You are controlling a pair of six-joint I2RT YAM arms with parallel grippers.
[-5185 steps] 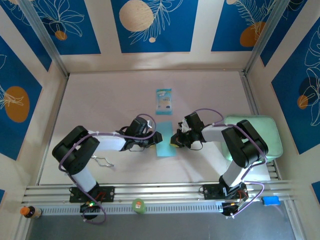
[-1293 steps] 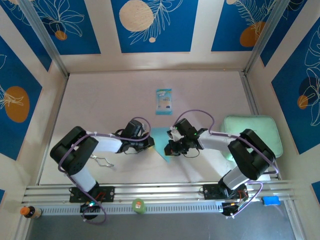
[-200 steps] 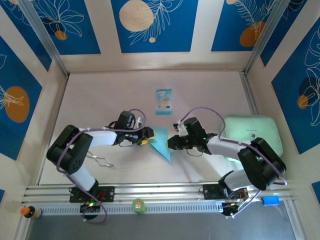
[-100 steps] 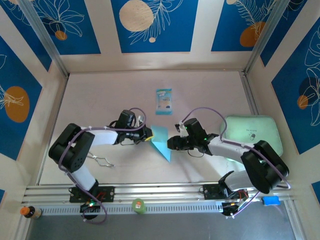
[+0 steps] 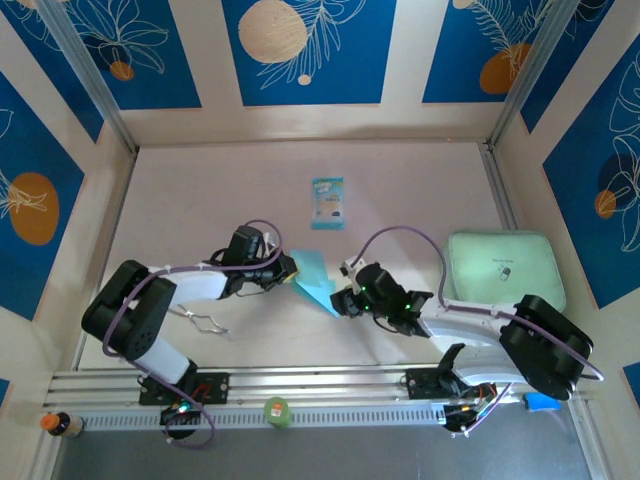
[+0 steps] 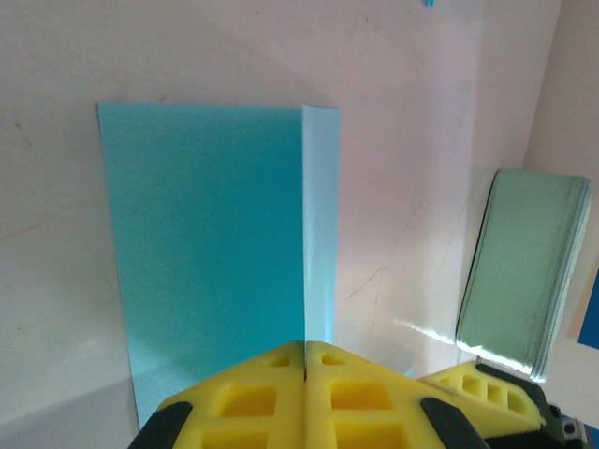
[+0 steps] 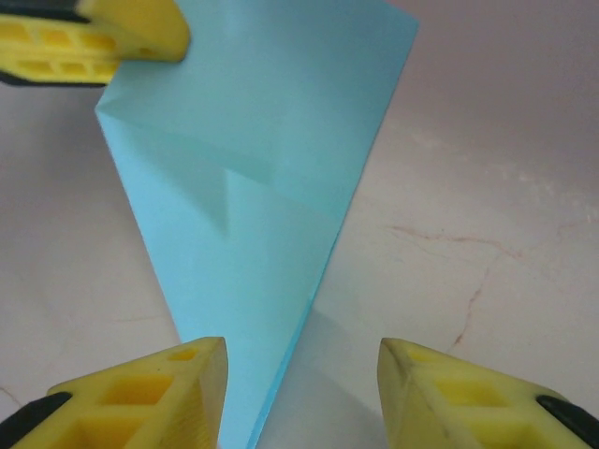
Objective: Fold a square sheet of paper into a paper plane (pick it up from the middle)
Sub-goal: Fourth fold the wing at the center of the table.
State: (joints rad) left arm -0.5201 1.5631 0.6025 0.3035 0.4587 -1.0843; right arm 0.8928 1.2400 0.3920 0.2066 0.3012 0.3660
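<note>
Jaws of the right gripper (image 7: 301,360) stand apart astride the narrow tip of the folded paper (image 7: 267,178), whose long axis runs straight ahead from them to its wide end, where the left gripper (image 6: 305,348) is clamped on the far-left edge.

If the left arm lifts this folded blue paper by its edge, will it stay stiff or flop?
Probably light and floppy: the folded blue paper looks thin and is pinched at one edge by the left fingers. Its creases may stiffen it slightly.
</note>
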